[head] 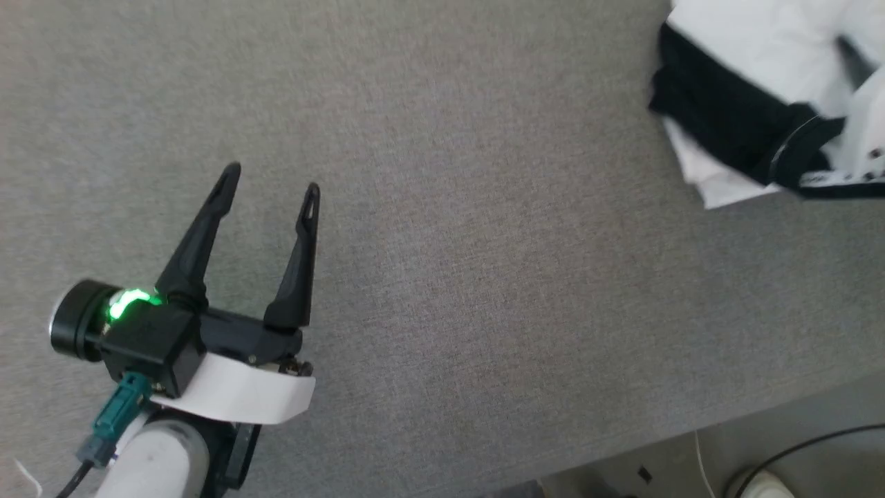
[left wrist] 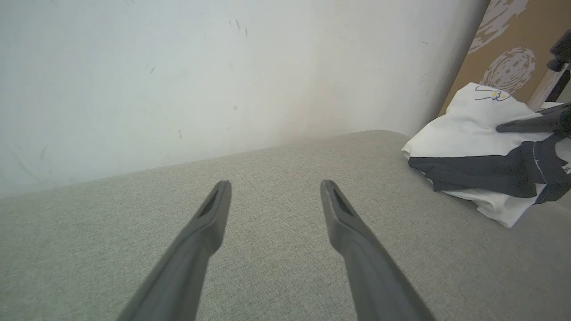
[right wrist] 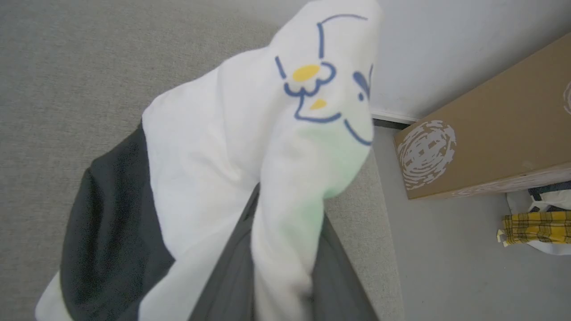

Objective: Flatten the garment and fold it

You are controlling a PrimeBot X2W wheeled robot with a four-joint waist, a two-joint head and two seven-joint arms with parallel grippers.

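Likely a robot lab or test room: bare scuffed white wall [left wrist: 178, 80], grey fabric-covered worktop [head: 484, 277], plain grey floor [right wrist: 446, 267] with a loose cable [head: 816, 443], printed cardboard box [right wrist: 490, 142] by the wall, yellow plaid cloth [right wrist: 535, 227] heaped near it.

Before you: soft white cloth shirt [right wrist: 200, 151], black sleeves [right wrist: 111, 214], blue-and-yellow drawing [right wrist: 312, 89] | grey woven surface [head: 484, 207] | brown cardboard box [right wrist: 499, 125], white whorls [right wrist: 426, 154].

We saw a broad grey woven-fabric surface [head: 484, 242] lying flat, its far edge meeting a plain white wall [left wrist: 178, 80] marked with small scuffs. Past the surface's end, a brown cardboard box [right wrist: 490, 133] printed with white fingerprint-like whorls stood on a pale grey floor [right wrist: 446, 267] by the wall. A yellow checked cloth [right wrist: 533, 226] lay near the box, and a thin black cable [head: 802, 446] curved over the floor.
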